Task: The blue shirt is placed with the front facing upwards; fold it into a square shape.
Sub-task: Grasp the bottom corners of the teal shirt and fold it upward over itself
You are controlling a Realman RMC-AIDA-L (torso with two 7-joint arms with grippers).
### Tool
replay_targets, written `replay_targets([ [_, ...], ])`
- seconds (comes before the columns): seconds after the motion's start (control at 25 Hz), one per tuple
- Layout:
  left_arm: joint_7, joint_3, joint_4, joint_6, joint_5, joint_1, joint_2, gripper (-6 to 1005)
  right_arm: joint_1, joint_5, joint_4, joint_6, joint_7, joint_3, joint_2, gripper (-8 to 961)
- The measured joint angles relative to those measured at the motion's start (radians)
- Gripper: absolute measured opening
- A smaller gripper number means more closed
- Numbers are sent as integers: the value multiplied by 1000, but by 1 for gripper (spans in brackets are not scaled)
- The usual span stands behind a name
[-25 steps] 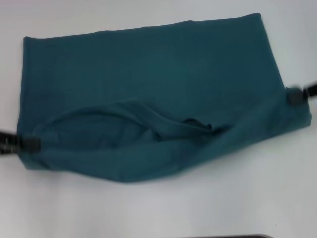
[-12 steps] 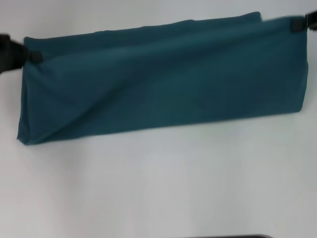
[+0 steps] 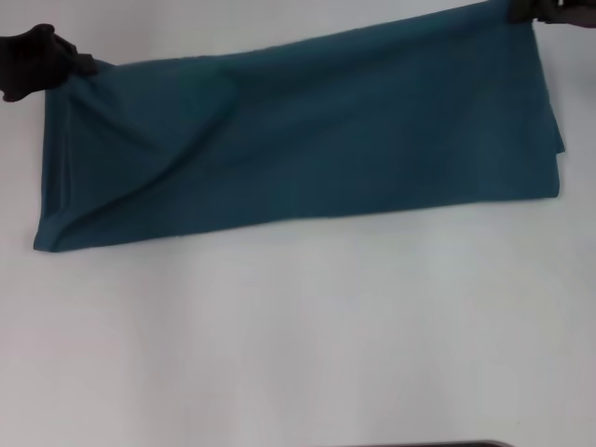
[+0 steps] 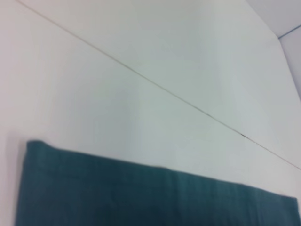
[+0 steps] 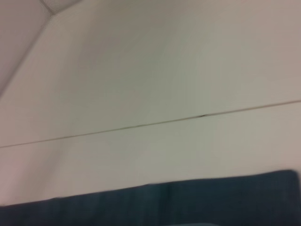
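The blue shirt (image 3: 307, 140) lies across the far half of the white table as a long plain teal band, with no lettering showing. My left gripper (image 3: 79, 67) is shut on the band's far left corner. At the far right corner, my right gripper (image 3: 521, 11) is shut on the cloth at the picture's top edge. The far edge runs taut between them, slanting up to the right. Each wrist view shows only a strip of the shirt (image 4: 141, 197) (image 5: 164, 205) and bare table, not the fingers.
White table (image 3: 298, 335) spreads wide in front of the shirt. A thin seam (image 4: 188, 101) (image 5: 141, 125) crosses the tabletop beyond the cloth. A dark object's edge (image 3: 428, 444) peeks in at the bottom of the head view.
Both grippers carried the shirt's near edge up and away over the rest, folding it in half lengthwise. Since half a second ago they have moved farther back, drawing the edge taut.
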Motion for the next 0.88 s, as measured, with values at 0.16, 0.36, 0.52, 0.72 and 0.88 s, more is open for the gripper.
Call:
replay_targets([
  [0.16,-2,6,19,-59,4,-4,9,38,11,-45,4,86,24,-48,15,44],
  [0.36,3,19,26,-60,28,-4,33,37,18,-59,12,106,20,-50,18,44],
  [0.52,10,22,26,-83,29,-6,32,38,20,-57,12,116,18,-51,20,44],
  [0.72,12,22,31,-107,29,-14,27,40,22,-61,18,142,18,-52,29,44],
  [0.88,13,22,36,-123,29,-22,19,47,26,-62,36,172,17,-53,30,44],
])
